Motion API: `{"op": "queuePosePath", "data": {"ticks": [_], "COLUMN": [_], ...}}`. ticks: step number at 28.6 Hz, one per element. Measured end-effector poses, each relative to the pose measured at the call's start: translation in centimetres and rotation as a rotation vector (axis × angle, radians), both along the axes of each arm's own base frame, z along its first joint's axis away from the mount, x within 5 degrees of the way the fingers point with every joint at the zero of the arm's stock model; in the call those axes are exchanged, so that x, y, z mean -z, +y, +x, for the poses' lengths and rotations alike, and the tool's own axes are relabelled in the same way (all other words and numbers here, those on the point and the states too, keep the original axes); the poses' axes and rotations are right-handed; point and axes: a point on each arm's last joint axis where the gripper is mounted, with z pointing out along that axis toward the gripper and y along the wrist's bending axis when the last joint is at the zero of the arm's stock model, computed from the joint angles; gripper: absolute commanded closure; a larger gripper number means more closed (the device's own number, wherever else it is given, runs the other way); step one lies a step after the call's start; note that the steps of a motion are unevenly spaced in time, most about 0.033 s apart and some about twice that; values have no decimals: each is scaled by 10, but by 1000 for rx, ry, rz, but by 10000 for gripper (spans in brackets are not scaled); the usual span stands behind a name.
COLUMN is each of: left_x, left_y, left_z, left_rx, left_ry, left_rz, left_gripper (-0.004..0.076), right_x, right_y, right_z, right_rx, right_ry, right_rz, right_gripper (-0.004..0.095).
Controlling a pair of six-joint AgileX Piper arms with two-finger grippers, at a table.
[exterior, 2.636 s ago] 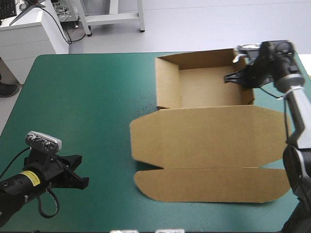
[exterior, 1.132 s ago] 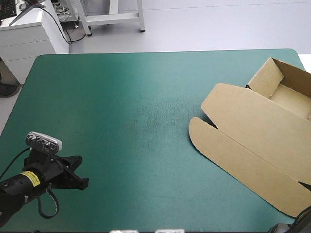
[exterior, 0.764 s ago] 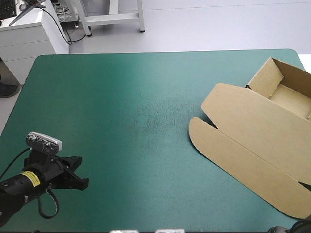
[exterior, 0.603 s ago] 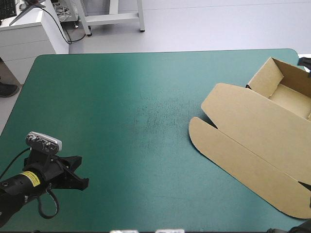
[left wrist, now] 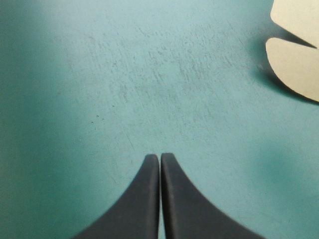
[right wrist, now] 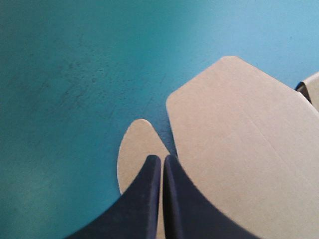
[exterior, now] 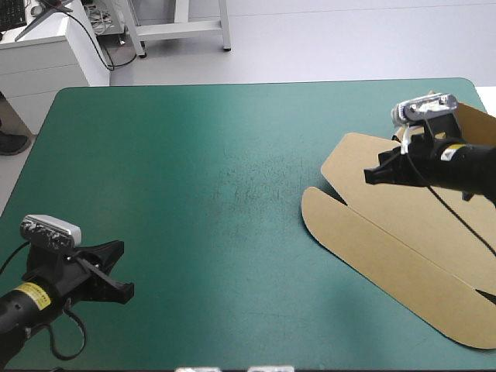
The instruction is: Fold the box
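My left gripper (exterior: 116,270), fingers pressed together and empty, sits at the near left corner over the teal-green cover (exterior: 232,155), well apart from the work. The box (exterior: 387,232) lies skewed at the right side, with its tray toward the far right corner, its lid flat, its rounded flap pointing near-left and its long edges diagonal. My right gripper (exterior: 370,177), likewise closed and empty, hangs above the lid. Assessment: light, stiff board that bends only at its scores; grasp a free flap edge.

The brown box (exterior: 403,240) lies at the table's right edge, lid flat.
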Motion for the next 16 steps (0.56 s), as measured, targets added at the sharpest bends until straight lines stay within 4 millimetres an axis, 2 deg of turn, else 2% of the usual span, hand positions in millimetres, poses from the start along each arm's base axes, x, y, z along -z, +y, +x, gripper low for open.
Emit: {"op": "queuePosePath", "data": {"ticks": [3, 7, 11, 16], "left_x": [5, 20, 35, 57], "left_y": [4, 9, 13, 17], "left_z": [-11, -24, -34, -45], "left_rx": [-1, -4, 0, 1], "left_ry": [-29, -70, -103, -134], "left_rz": [-11, -27, -26, -30], "left_gripper": [732, 732, 732, 732], "right_x": [2, 21, 46, 77], "right_y": [5, 0, -4, -8], "right_z": [-34, -78, -107, -130], "right_rx": [-33, -25, -11, 14], "right_ry": [-82, -164, -200, -250], "right_rz": [1, 6, 11, 22], "right_gripper": [908, 908, 908, 908]}}
